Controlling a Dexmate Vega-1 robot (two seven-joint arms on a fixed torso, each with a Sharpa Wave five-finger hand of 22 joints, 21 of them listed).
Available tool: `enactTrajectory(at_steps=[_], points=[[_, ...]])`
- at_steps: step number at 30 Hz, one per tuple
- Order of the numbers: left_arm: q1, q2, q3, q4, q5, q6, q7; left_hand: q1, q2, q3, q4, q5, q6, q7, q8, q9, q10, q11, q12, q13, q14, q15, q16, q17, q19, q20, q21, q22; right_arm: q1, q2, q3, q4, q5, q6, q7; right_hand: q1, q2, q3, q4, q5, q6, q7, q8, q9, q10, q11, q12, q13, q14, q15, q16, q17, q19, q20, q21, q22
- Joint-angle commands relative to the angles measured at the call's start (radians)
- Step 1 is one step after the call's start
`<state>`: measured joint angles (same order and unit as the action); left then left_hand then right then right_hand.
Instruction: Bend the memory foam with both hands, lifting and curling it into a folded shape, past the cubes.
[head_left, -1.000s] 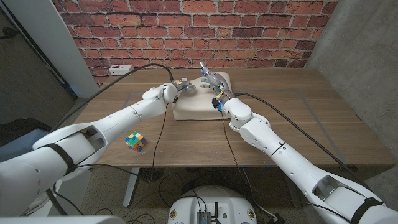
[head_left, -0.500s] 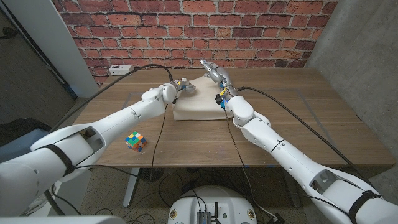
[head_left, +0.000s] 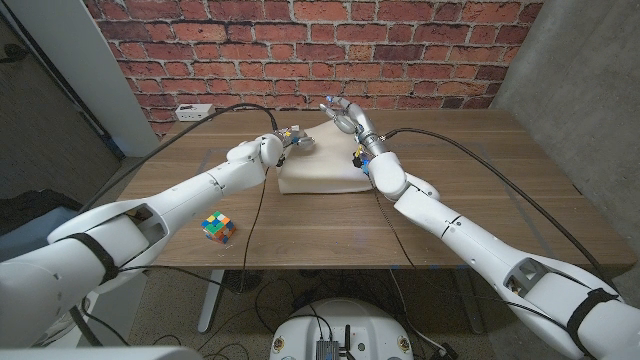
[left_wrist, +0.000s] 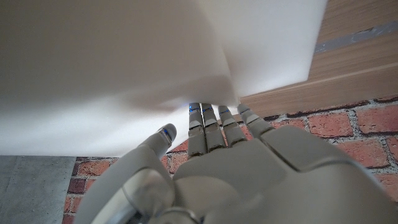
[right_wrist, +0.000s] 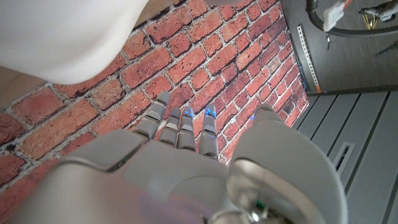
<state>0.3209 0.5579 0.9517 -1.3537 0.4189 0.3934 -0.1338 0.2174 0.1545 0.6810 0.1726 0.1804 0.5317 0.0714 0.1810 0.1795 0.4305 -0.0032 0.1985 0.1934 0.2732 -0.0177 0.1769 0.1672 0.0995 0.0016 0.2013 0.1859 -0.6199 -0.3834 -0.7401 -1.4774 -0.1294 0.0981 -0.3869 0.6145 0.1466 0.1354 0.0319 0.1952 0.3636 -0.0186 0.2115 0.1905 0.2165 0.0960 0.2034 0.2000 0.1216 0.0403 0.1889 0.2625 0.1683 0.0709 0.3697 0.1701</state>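
I am looking down from the head camera at a wooden table (head_left: 470, 190) set against a red brick wall (head_left: 300, 50). The memory foam (head_left: 318, 170), a pale cream block, lies toward the far middle of the table, between my two arms. Its far edge rises in a raised fold, while the near part lies flat on the wood.

My left hand (head_left: 295, 138) reaches in at the foam's far left corner. In the left wrist view, the fingers (left_wrist: 214, 121) of the left hand (left_wrist: 217, 168) reach straight out with their tips pressed against the foam (left_wrist: 124, 56), right at a crease in its surface. They are extended rather than clenched, touching and pushing the foam, and I cannot tell whether the thumb closes around any edge.

My right hand (head_left: 345, 117) is raised at the foam's far right side, just above its lifted edge. In the right wrist view, the right hand (right_wrist: 186, 168) has its fingers (right_wrist: 183, 127) stretched out and slightly apart, pointing at the brick wall (right_wrist: 205, 56), holding nothing. A rounded edge of the foam (right_wrist: 68, 37) shows beside the hand, apart from the fingertips.

A multicoloured cube (head_left: 216, 226) sits near the table's front left edge, well apart from the foam, close beside my left forearm. A white box lies at the far left edge of the table, by the wall.
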Motion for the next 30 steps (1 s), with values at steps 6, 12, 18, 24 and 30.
enactTrajectory(at_steps=[6,12,18,24,30], points=[[0.011,0.010,-0.008,-0.026,0.010,0.004,0.001,-0.016,0.022,0.006,0.000,0.004,-0.004,-0.002,0.004,0.004,-0.001,-0.005,0.005,0.004,-0.010,0.000,-0.001,0.003,-0.003,0.002,0.008,0.003,0.052,-0.042,-0.101,-0.047,-0.360,-0.305,0.027,0.021,0.038,0.062,-0.014,-0.005,-0.011,-0.038,-0.016,0.002,-0.025,-0.037,-0.010,-0.003,-0.025,-0.050,-0.002,-0.027,0.027,-0.030,-0.022,0.001],[0.017,0.015,-0.012,-0.042,0.012,0.011,0.002,-0.019,0.021,0.006,-0.001,0.004,-0.006,-0.002,0.004,0.004,-0.001,-0.004,0.006,0.004,-0.009,-0.001,0.000,0.003,-0.004,0.001,0.008,0.003,0.080,-0.054,-0.135,-0.080,-0.388,-0.428,0.140,-0.055,0.055,0.101,0.040,-0.011,-0.140,-0.087,-0.039,0.003,-0.151,-0.101,-0.024,-0.005,-0.154,-0.095,-0.003,-0.036,-0.042,-0.087,-0.088,0.003],[0.024,0.021,-0.017,-0.055,0.010,0.013,0.001,-0.022,0.021,0.007,-0.001,0.004,-0.006,-0.001,0.004,0.004,-0.002,-0.003,0.006,0.004,-0.009,-0.001,0.000,0.003,-0.004,0.001,0.008,0.003,0.104,-0.055,-0.160,-0.104,-0.403,-0.533,0.225,-0.149,0.050,0.118,0.115,-0.007,-0.201,-0.093,-0.037,-0.001,-0.201,-0.148,-0.022,-0.007,-0.213,-0.129,0.002,-0.034,-0.093,-0.114,-0.133,0.003],[0.032,0.029,-0.021,-0.075,0.015,0.024,-0.001,-0.025,0.020,0.008,-0.002,0.005,-0.005,-0.002,0.005,0.004,-0.003,-0.003,0.006,0.004,-0.009,0.000,0.000,0.003,-0.004,0.001,0.009,0.002,0.145,-0.049,-0.199,-0.110,-0.403,-0.676,0.356,-0.305,0.041,0.100,0.156,0.006,-0.302,-0.080,-0.039,-0.004,-0.300,-0.154,-0.027,-0.010,-0.316,-0.138,-0.003,-0.038,-0.184,-0.110,-0.181,0.003],[0.038,0.034,-0.025,-0.088,0.018,0.028,0.000,-0.027,0.020,0.009,-0.002,0.005,-0.006,-0.002,0.005,0.004,-0.002,-0.004,0.006,0.003,-0.010,-0.001,0.001,0.003,-0.003,0.000,0.009,0.002,0.181,-0.051,-0.239,-0.111,-0.402,-0.763,0.429,-0.402,0.030,0.090,0.155,0.020,-0.388,-0.073,-0.041,-0.005,-0.366,-0.138,-0.024,-0.011,-0.370,-0.124,-0.002,-0.045,-0.243,-0.109,-0.188,0.002]])
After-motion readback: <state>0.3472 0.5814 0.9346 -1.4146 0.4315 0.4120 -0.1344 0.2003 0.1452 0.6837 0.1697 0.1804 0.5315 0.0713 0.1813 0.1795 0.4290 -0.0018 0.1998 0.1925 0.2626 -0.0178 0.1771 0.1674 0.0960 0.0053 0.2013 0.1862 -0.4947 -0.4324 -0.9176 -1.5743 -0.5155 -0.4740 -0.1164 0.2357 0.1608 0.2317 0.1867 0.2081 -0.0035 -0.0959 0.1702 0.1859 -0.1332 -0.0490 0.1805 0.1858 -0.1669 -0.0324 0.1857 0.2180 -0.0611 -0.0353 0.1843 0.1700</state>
